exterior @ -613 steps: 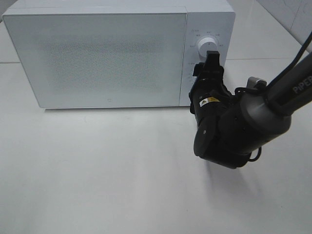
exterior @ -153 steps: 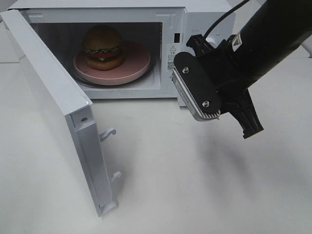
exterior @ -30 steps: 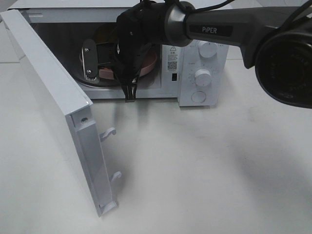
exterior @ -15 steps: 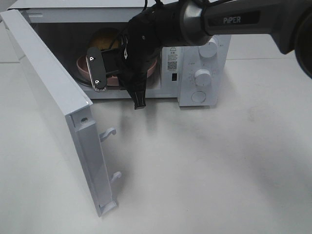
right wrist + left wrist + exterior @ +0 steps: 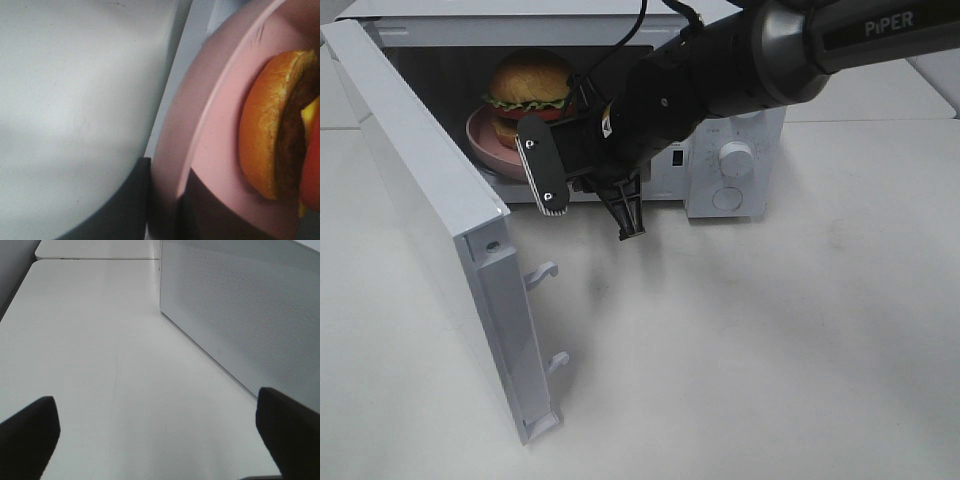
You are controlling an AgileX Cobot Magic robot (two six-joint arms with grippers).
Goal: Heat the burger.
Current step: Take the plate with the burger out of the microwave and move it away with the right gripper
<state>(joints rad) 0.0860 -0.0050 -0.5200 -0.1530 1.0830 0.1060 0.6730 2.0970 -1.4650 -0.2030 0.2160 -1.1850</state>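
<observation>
Your right pincer (image 5: 588, 150) is nipped down on the rim of the one pink plate (image 5: 200, 150) at the mouth of the single open microwave (image 5: 740, 150), one burger (image 5: 528, 88) sitting on that plate just beyond its fingertips, while your left pincer (image 5: 160, 432) gapes wide, holding nothing.

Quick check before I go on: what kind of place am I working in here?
Probably a lab or test bench set up as a kitchen: a white microwave with its door swung open stands on a bare white table, with a burger on a pink plate inside.
</observation>
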